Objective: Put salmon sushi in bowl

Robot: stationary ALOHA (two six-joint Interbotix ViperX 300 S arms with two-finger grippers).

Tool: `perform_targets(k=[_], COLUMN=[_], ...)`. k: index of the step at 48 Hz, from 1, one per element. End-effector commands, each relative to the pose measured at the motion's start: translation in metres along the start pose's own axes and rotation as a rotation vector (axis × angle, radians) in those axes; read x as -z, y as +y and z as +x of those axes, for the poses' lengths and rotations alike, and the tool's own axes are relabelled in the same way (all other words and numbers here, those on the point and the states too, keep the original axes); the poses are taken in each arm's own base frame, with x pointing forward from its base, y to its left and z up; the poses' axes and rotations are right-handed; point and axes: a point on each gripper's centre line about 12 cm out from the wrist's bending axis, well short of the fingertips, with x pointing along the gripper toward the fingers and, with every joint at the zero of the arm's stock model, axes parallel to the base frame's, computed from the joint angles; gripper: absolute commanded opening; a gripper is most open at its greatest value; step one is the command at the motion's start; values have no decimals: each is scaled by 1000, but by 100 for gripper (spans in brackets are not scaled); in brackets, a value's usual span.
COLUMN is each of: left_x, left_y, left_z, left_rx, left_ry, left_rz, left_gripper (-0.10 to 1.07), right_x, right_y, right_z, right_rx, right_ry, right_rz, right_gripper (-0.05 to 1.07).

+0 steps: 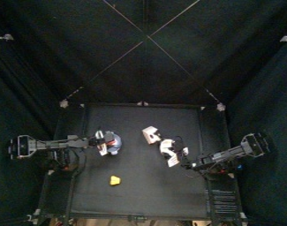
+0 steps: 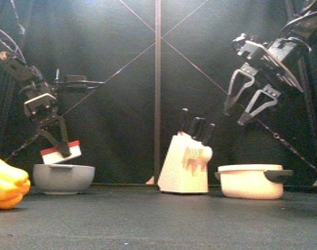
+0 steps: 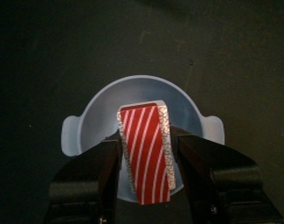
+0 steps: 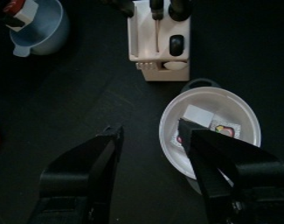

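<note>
My left gripper [image 3: 147, 144] is shut on the salmon sushi [image 3: 145, 150], a white block with a red-striped top. It holds the sushi just above the light-blue bowl [image 3: 100, 109]. In the front view the sushi [image 2: 63, 152] hangs tilted right over the bowl [image 2: 63, 179], under the left gripper [image 2: 54, 142]. In the top view the left gripper [image 1: 107, 144] is at the table's left. My right gripper [image 4: 155, 136] is open and empty, raised at the right [image 2: 243, 109], above a white pot [image 4: 214, 131].
A white knife block [image 2: 187, 164] with black handles stands mid-table. A white pot [image 2: 252, 182] with marked pieces inside stands right of it. A yellow piece [image 2: 5, 184] lies at the front left, also in the top view [image 1: 115, 179].
</note>
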Motion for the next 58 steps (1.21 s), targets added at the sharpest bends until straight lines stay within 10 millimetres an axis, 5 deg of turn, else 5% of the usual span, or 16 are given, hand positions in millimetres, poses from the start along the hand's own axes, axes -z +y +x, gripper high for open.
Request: perform_targets(k=[1,13,58], left_x=[-8,-11,-12], left_y=[2,4,2], left_z=[3,8,1], left_rx=[-3,-6,-7], left_ry=[-12,-2,-25], left_rz=[0,-6,20], left_gripper=[78,86,86], right_x=[-7,-7,-6], right_y=[6,6,6], right_z=[-4,-3,-2], right_rx=[-20,-18,-14], right_ry=[-15,-13,-10], right_rz=[16,16,17], right_gripper=[87,87,87])
